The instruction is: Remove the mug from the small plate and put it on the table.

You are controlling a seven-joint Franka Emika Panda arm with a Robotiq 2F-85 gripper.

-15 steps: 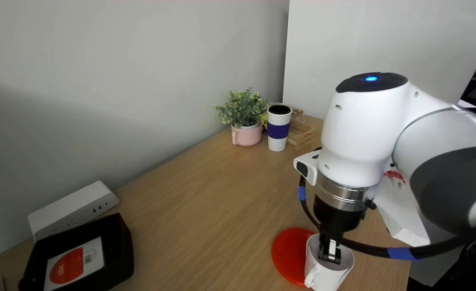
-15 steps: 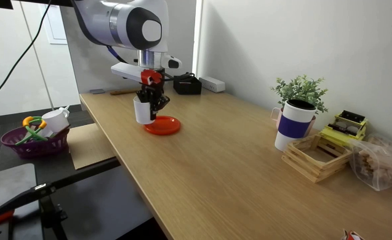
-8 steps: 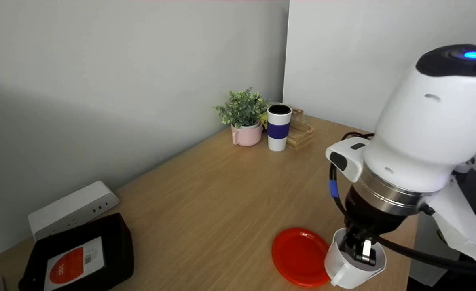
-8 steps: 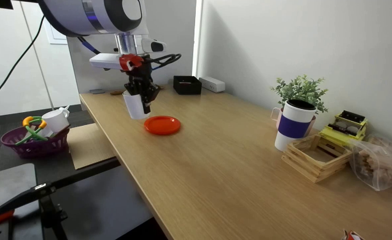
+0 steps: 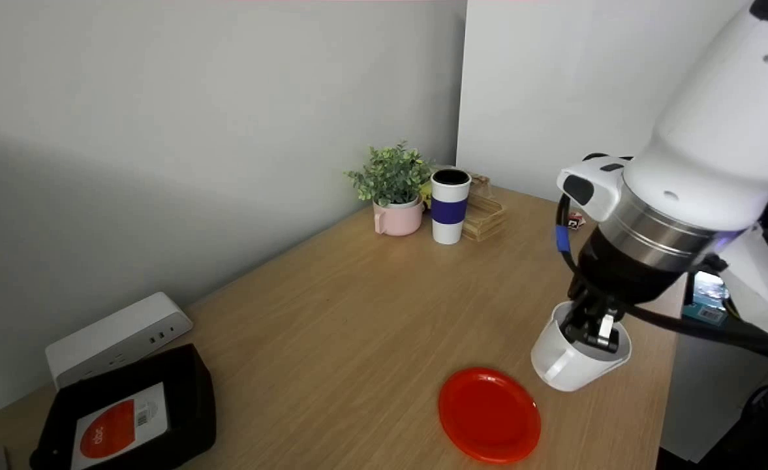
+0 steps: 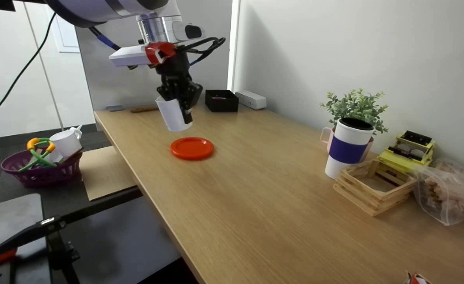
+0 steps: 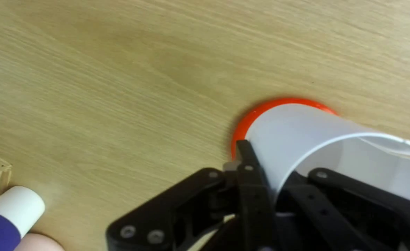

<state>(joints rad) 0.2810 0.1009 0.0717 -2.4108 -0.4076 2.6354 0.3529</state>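
- In an exterior view, the mug (image 5: 568, 362) hangs tilted above the table (image 5: 331, 339), at two o'clock from the red plate (image 5: 489, 414) and apart from it.
- The gripper (image 7: 270, 158) is clamped on the mug's side: in the wrist view, one finger (image 7: 249, 169) lies outside, the other inside.
- The red plate lies flat on the table's grained wood.
- From the plate toward eleven o'clock, a plant (image 5: 391, 173) stands in a pink cup (image 5: 399, 220) near the grey wall (image 5: 194, 130); toward twelve, a tall blue-and-white cup (image 5: 449, 212).
- A black box (image 5: 191, 405) sits at nine o'clock, a white power strip (image 5: 119, 336) beside it.
- In an exterior view, a wooden crate (image 6: 358, 193) stands at the plate's three o'clock; a purple basket (image 6: 44, 177) at nine, off the table.
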